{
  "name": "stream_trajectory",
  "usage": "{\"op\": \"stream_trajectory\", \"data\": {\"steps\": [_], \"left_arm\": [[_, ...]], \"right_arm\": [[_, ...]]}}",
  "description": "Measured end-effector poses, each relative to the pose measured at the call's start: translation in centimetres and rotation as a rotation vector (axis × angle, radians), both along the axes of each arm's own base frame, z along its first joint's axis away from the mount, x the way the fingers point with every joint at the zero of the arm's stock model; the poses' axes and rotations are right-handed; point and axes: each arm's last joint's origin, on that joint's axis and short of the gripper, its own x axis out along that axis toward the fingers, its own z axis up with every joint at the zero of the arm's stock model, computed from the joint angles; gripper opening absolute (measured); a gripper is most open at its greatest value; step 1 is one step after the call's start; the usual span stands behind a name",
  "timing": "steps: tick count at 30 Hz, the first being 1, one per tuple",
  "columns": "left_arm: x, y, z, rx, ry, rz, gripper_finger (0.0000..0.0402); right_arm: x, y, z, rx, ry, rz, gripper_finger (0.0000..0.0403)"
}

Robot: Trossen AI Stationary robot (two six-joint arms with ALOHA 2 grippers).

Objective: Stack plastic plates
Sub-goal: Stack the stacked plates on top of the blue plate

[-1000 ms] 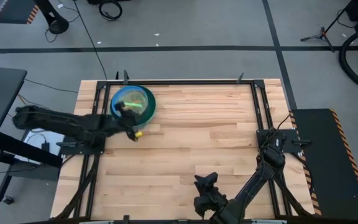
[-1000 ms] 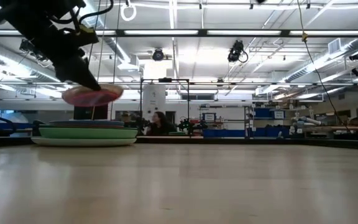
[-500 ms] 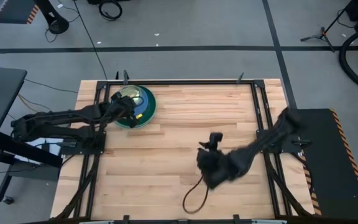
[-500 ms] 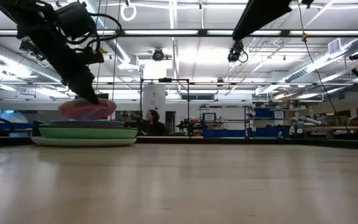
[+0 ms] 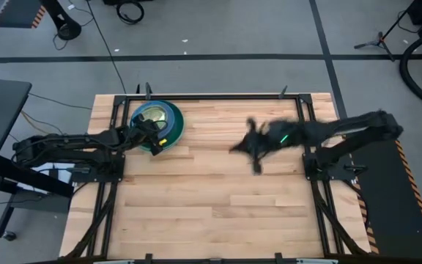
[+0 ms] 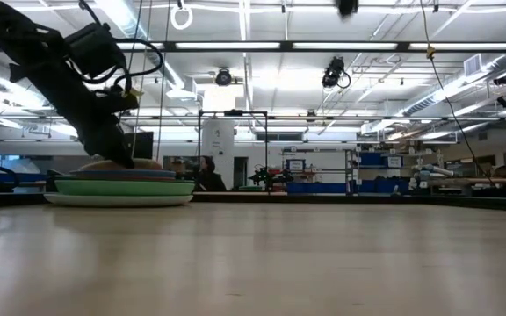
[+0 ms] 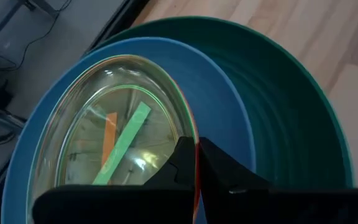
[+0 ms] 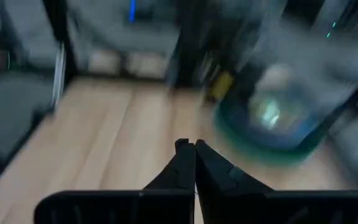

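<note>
At the far left corner of the wooden table (image 5: 218, 191), the plastic plates (image 5: 157, 125) sat nested in a single stack, a dark green plate outermost, a blue one inside it and a smaller, glossy plate on top. From table height the stack (image 6: 119, 187) showed a pale bottom plate, a light green rim above it and bluish layers over that, with a low pinkish plate at the crown.

The left gripper (image 5: 151, 138) reached in from the table's left edge and rested at the near rim of the stack. Its fingers (image 7: 185, 165) were pinched together on the thin red-orange edge of the top plate, which lay down inside the blue plate. The wrist view showed that top plate (image 7: 120, 146) mirroring ceiling lights as green and orange streaks.

The right gripper (image 5: 253, 147) hung in mid-air over the right-centre of the table, well apart from the stack and blurred by motion. Its fingers (image 8: 188, 165) were pressed fully together with nothing between them, and the stack appeared only as a smear beyond them. A person (image 6: 206, 172) sat in the room behind the table.
</note>
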Motion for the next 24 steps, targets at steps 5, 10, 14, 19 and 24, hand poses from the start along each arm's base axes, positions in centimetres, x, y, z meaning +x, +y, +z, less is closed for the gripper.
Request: {"op": "stream_trajectory", "data": {"steps": [5,10,14,19,24], "left_arm": [[0.0,0.0,0.0,0.001,-0.005,0.0,0.001],[0.2,0.0,0.1,-0.015,-0.027,-0.022,0.001],[0.2,0.0,0.2,-0.003,-0.018,-0.04,0.001],[-0.3,0.7,-0.1,-0.011,0.019,0.001,0.001],[-0.6,1.0,-0.1,-0.029,0.011,0.044,0.0026]], "right_arm": [[-4.4,-2.5,7.1,-0.144,-0.237,0.001,0.0006],[-3.9,-2.7,3.5,-0.132,-0.171,0.038,0.0005],[-3.4,-2.8,1.0,-0.099,-0.166,0.054,0.0004],[-4.5,-3.8,1.6,-0.08,-0.203,0.094,0.0004],[-5.2,-4.3,1.7,-0.092,-0.195,0.128,0.0004]]}}
